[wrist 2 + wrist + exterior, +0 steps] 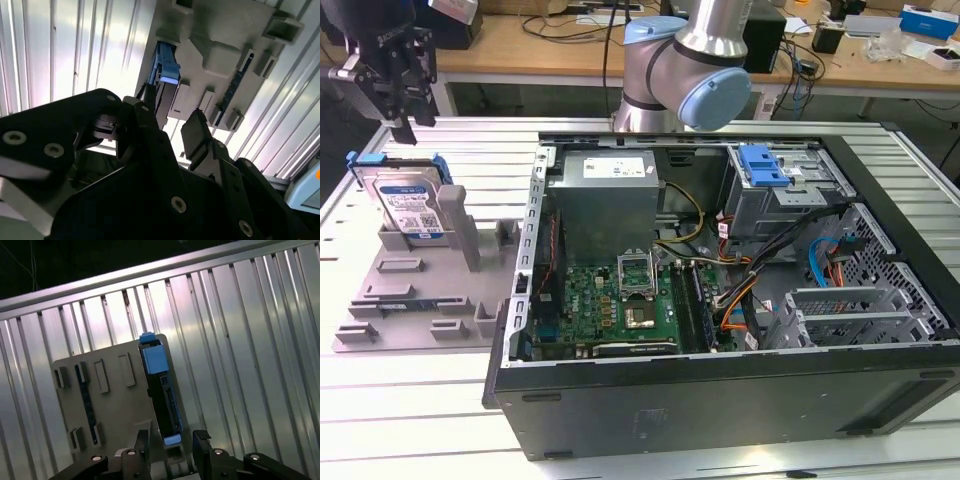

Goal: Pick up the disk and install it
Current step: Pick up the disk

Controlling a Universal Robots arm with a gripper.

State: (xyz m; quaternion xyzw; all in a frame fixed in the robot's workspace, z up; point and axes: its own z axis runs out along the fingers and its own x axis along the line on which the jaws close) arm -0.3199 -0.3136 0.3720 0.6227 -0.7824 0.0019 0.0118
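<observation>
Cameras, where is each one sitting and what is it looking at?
Exterior view: off the arm, high up, looking down at the computer case, the grey holder with the disk, the arm and its gripper.
First wrist view: on the wrist, looking past the open gripper at the disk standing on edge.
Second wrist view: on the wrist, looking along the gripper toward the disk.
Shared: both wrist views show disk, holder and gripper.

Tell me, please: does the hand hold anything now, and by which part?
Nothing is held. The hand hangs open above the disk, which stands in its grey holder.
</observation>
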